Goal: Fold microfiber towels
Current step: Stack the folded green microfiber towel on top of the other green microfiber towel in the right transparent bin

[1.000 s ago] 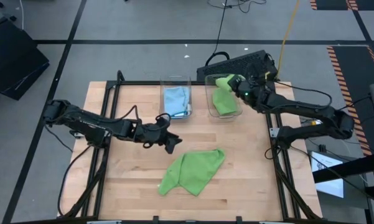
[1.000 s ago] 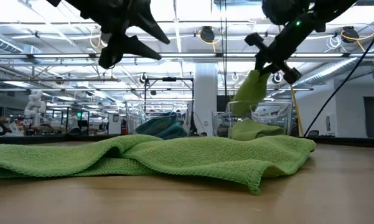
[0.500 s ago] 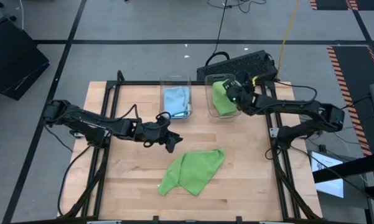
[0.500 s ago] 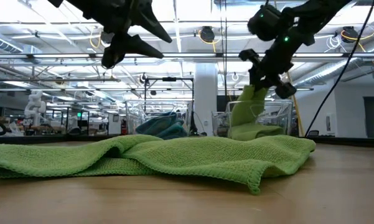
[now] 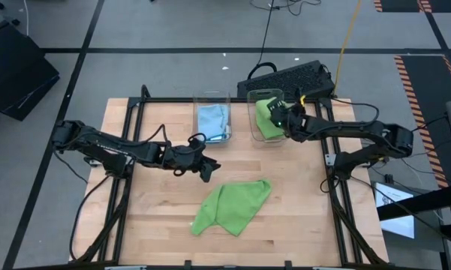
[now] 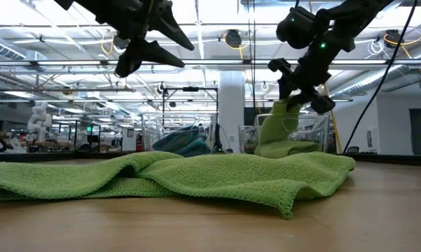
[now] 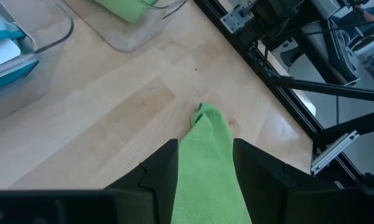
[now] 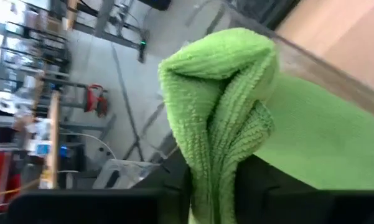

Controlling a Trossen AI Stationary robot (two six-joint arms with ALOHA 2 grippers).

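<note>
Over the right-hand clear bin (image 5: 269, 120), right claw (image 5: 279, 114) pinches a green towel (image 5: 266, 124); left claw (image 5: 205, 174) hangs part-open, empty, above the tabletop (image 5: 300, 195).

a light wooden table (image 5: 157, 217) with a black frame carries two clear bins (image 5: 211, 120) side by side at its far edge, one with a blue towel (image 5: 212, 118), one with a green towel (image 5: 267, 124). a crumpled lime green towel (image 5: 231, 207) lies near the near edge.
</note>
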